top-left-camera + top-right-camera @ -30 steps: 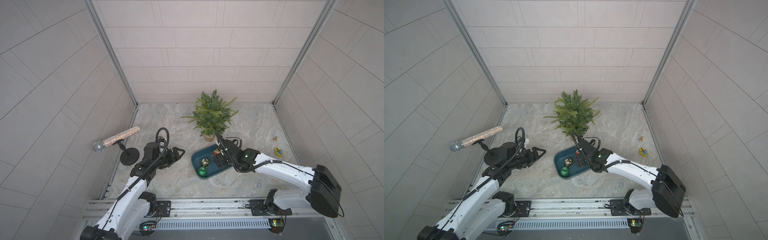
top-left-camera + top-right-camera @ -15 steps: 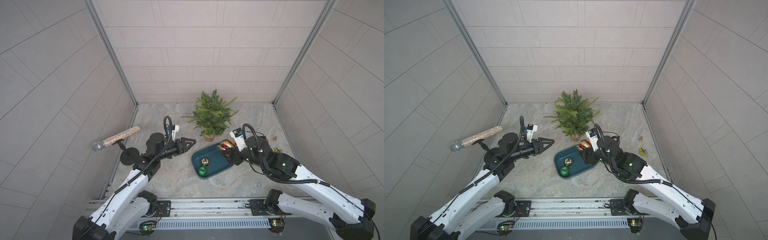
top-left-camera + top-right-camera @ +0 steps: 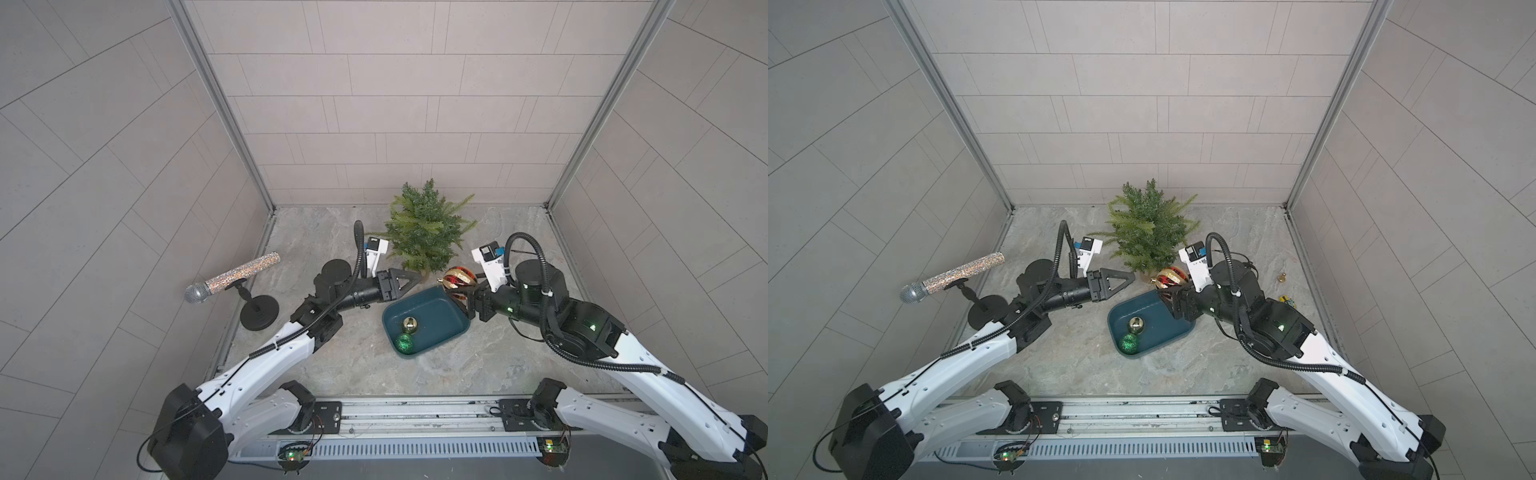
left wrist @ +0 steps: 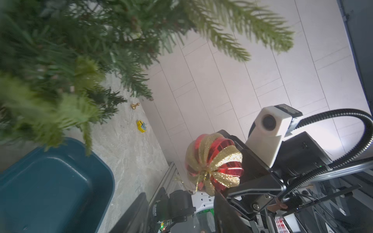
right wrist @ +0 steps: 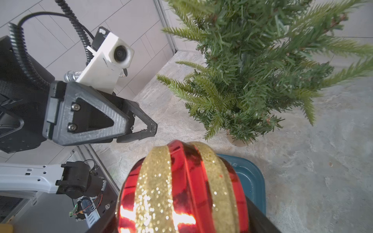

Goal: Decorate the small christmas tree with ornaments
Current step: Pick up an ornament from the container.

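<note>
Ribbed, glitter-striped red-and-gold ball (image 3: 457, 277) (glossy between stripes) pinched by the right gripper (image 3: 464, 291) just beside the bristly small christmas tree (image 3: 424, 228); left gripper (image 3: 419, 280) near the tree, fingers apart.

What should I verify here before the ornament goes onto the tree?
1. Red-and-gold ball gripped by right end effector: ok.
2. Ball lifted clear of teal tray: ok.
3. Small christmas tree upright: ok.
4. Left end effector apart from the ball: ok; open.
5. Ball's hanging string free to hook: cannot tell.
6. Gold ball and green ball in tray: ok.
</note>
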Tool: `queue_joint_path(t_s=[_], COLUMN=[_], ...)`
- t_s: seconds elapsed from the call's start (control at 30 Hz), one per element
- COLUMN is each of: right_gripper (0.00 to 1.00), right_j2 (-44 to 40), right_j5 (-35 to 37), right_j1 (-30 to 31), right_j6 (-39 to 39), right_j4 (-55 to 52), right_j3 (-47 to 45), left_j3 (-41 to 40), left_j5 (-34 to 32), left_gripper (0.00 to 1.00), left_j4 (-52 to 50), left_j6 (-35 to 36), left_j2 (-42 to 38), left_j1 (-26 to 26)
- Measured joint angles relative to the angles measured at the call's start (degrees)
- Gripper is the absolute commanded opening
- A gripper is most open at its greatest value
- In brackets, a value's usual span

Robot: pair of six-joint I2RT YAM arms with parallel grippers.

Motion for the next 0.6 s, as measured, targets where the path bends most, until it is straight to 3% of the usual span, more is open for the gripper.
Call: queue_joint_path(t_s=[0.13,0.33,0.6], right_gripper=[0.74,0.74,0.74], right_j2=[0.0,0.0,0.0], right_j5=[-2.0,-4.4,-7.0], right_j1=[-1.2,-2.7,-4.8], right_j6=[0.7,1.9,3.5], right_j4=[0.2,0.8,2.3], right_j3=[0.5,0.5,0.5], left_j3=[1.2,1.2,1.2], left_j5=[-0.3,-0.1,0.2], left_gripper=[0.42,0.41,0.26], left_j4=[3.5,8.7,10.0], left_j6=[0.0,-1.7,-1.8], left_j2=[1.9,5.4,6.1], left_j1=[-2.0,-3.5,-4.9])
